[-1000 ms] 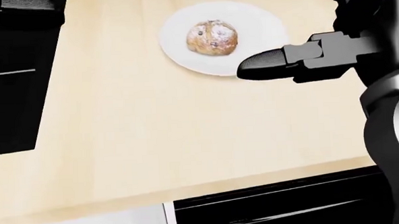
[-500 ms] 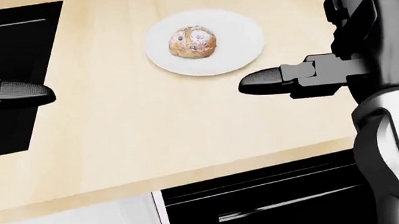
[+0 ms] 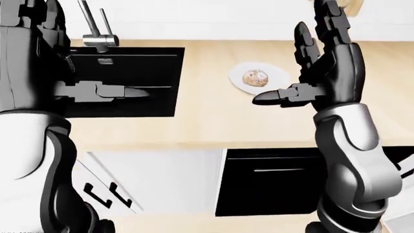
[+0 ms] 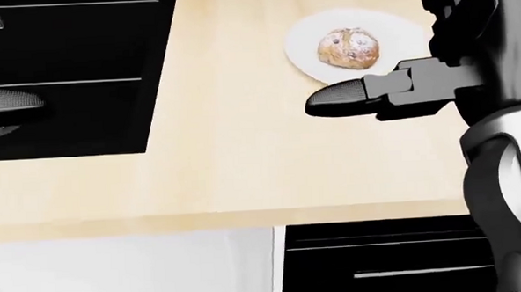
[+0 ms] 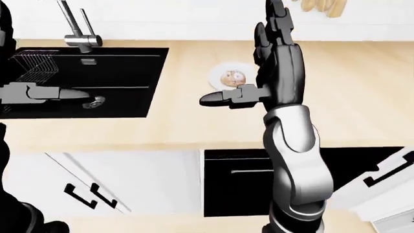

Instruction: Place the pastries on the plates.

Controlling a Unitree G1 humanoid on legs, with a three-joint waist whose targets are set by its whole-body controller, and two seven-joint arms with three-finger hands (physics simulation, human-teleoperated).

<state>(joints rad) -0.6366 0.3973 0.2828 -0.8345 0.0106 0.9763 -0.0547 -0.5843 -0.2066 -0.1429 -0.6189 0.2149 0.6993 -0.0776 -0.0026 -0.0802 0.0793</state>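
A: Surface status, left to right?
B: Left hand [image 3: 97, 91] open, empty, over black sink [image 3: 123, 80]; faucet [image 3: 97, 29] above it. Wood counter [image 4: 235, 154] spans between.
A: Pastry?
B: 1 pastry [image 4: 350, 48] on white plate [image 4: 305, 45], just beyond right hand [image 3: 310, 73], open, empty. Black oven [image 3: 268, 179] below.

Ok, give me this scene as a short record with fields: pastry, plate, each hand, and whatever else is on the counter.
pastry: one round bun, lying on the plate
plate: white, on the wooden counter, right of the sink
left hand: open, empty, over the black sink
right hand: open, fingers raised, empty, near the plate
faucet: at the sink's top edge in the left-eye view
below counter: white cabinets and a dark appliance
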